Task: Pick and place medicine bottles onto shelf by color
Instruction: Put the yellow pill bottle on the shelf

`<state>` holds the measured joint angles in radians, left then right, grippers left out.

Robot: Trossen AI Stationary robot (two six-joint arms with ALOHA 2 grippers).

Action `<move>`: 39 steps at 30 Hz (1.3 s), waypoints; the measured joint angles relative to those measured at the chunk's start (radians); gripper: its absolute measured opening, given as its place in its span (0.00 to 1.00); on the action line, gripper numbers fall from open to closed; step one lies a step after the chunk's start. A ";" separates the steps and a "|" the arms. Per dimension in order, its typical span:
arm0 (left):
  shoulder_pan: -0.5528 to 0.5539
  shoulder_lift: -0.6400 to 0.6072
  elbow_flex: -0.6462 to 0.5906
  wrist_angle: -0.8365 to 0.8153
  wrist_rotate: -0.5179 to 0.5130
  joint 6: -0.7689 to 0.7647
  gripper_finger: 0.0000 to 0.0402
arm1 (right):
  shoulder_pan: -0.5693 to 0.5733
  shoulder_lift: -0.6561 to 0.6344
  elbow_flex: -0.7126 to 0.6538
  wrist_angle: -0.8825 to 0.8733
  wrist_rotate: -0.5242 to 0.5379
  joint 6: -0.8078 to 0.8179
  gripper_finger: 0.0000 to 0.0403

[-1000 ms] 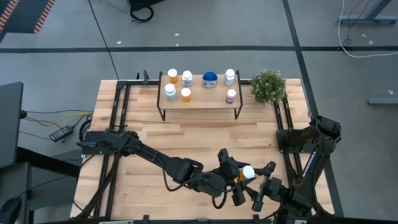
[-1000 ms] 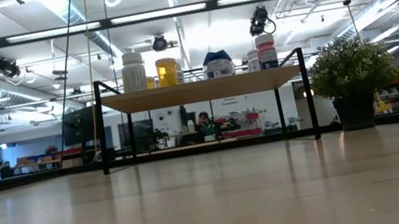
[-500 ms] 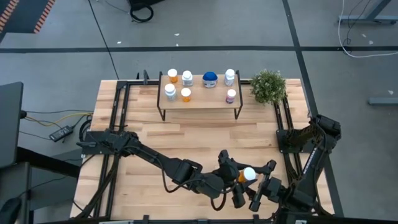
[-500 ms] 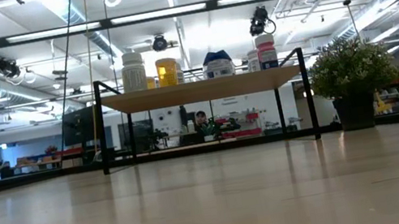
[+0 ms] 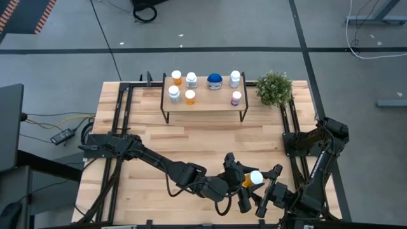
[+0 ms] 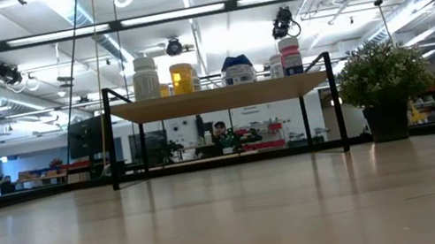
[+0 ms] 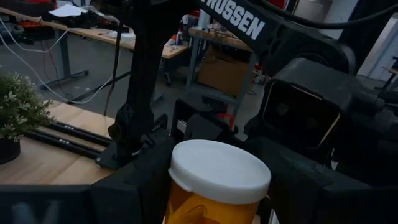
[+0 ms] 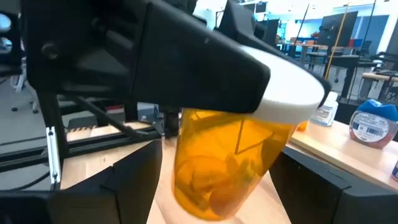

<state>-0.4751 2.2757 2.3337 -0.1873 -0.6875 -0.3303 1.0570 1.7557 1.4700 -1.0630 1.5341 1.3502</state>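
Note:
An orange medicine bottle with a white cap (image 5: 254, 179) hangs in the air above the table's near edge, between my two grippers. My left gripper (image 5: 244, 182) is shut on it, having reached in from the left. My right gripper (image 5: 268, 189) faces it from the right and is open. Its fingers (image 8: 134, 180) stand on either side of the bottle's orange body (image 8: 217, 168); I cannot tell whether they touch. The light-wood shelf (image 5: 203, 102) stands on black legs at the far side. Several white-capped bottles and one blue-topped bottle (image 5: 215, 81) stand on it. My left gripper pinches the orange bottle between its two fingers (image 7: 134, 186), at the upper body just under the white cap (image 7: 219, 169). The fingers come level from the table's left. The bottle is lifted clear of the table and tilted, with its cap toward my right arm.
A small potted plant (image 5: 275, 88) stands right of the shelf. Black frame rails (image 5: 121, 121) run along the table's left and right sides. Bare slatted wood (image 5: 203, 143) lies between the shelf and the grippers. In the low view the shelf (image 6: 218, 98) is seen level, with bottles on top.

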 joint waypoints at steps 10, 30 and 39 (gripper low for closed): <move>-0.013 0.000 0.000 -0.001 -0.001 0.007 0.57 | 0.000 0.000 0.000 0.001 -0.011 -0.018 0.68; -0.033 0.000 0.019 -0.017 -0.026 0.097 0.58 | 0.015 0.001 0.000 0.000 -0.002 -0.037 0.49; -0.050 -0.044 0.023 -0.030 -0.025 0.140 0.59 | 0.015 0.001 0.000 -0.001 -0.014 -0.031 0.49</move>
<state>-0.5250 2.2319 2.3566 -0.2174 -0.7128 -0.1903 1.0721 1.7568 1.4696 -1.0640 1.5199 1.3190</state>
